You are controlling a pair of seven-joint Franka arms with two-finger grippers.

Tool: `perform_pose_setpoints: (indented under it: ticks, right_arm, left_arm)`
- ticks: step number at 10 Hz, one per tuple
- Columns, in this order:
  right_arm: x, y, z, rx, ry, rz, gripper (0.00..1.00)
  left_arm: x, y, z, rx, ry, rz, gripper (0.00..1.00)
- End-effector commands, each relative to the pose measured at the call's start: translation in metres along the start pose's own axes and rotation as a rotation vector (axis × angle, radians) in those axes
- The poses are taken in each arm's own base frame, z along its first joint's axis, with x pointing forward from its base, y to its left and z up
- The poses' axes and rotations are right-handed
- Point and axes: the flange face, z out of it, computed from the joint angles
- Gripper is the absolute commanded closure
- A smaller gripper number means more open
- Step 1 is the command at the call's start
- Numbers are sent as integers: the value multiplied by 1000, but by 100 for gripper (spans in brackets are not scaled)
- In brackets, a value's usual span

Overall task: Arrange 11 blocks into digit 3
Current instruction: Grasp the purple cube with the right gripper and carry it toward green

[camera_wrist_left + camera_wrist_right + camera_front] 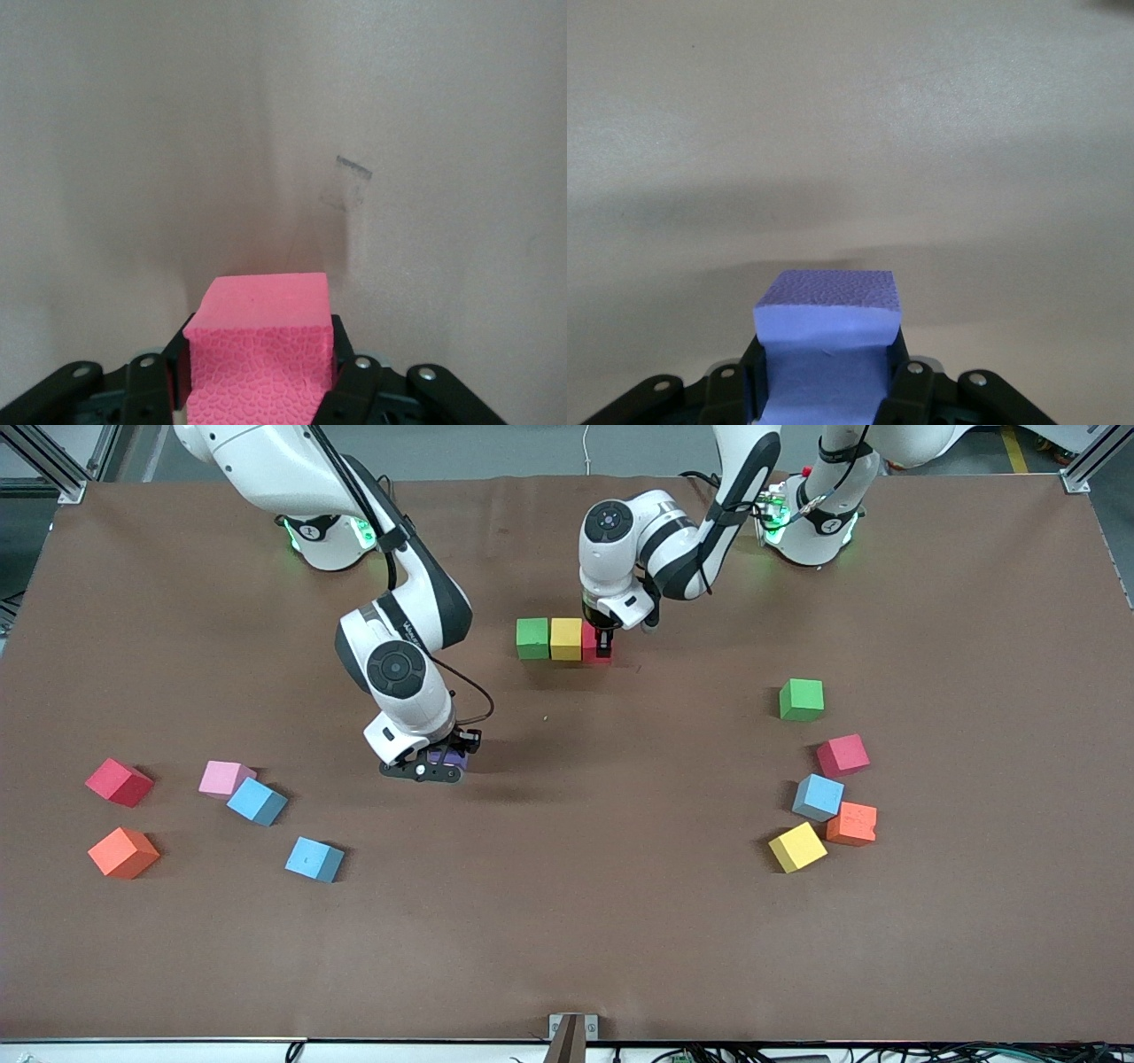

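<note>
Blocks lie on the brown table [567, 921]. Left tool [603, 640] is clenched on a red block [595, 648], which stands down at the end of a row, touching the yellow block [565, 638] beside the green block [532, 638]. Right tool [440, 766] grasps a purple block [448, 759] over bare table, between the row and the loose blocks at the right arm's end.

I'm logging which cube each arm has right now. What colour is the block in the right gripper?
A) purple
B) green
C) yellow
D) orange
A: the right gripper is shut on the purple block, which sits between its fingers in the right wrist view; the left gripper holds a red block at the end of the green-yellow row.
</note>
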Motion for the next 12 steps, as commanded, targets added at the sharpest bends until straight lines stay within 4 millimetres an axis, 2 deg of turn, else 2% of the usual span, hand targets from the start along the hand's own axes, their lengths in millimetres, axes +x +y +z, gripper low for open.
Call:
perform_pose_setpoints:
  ticks: [1, 3, 4, 5, 6, 7, 9, 10, 11, 12]
  right_arm:
    - [-3, 2, -4, -1, 3, 14, 94]
    - [-4, 0, -3, 6, 0, 16, 94]
    - [-5, 0, -3, 6, 0, 15, 94]
    - [-7, -3, -2, 5, -1, 9, 94]
    - [-8, -5, -2, 5, -1, 7, 94]
    - [-10, -7, -2, 16, -9, 14, 94]
    - [-35, -35, -2, 41, -35, 11, 94]
    - [-43, -38, 2, 41, -44, 25, 94]
    - [-50, -36, -3, 60, -53, 39, 94]
    - [-59, -34, -9, 87, -49, 50, 94]
  left_arm:
    - [-12, 3, 8, -6, -16, 9, 69]
    - [-13, 3, 8, -6, -16, 10, 69]
    - [-13, 3, 8, -7, -16, 13, 64]
    - [-12, 2, 9, -5, -13, 16, 27]
    - [-13, 3, 5, -7, -15, 15, 0]
    - [-13, 3, -7, -11, -18, 14, 0]
    - [-11, 1, -47, -11, -9, 17, 0]
    - [-6, 4, -67, -7, 1, 34, 0]
    - [1, 11, -87, -8, 5, 62, 0]
    - [21, 40, -99, -20, -8, 50, 0]
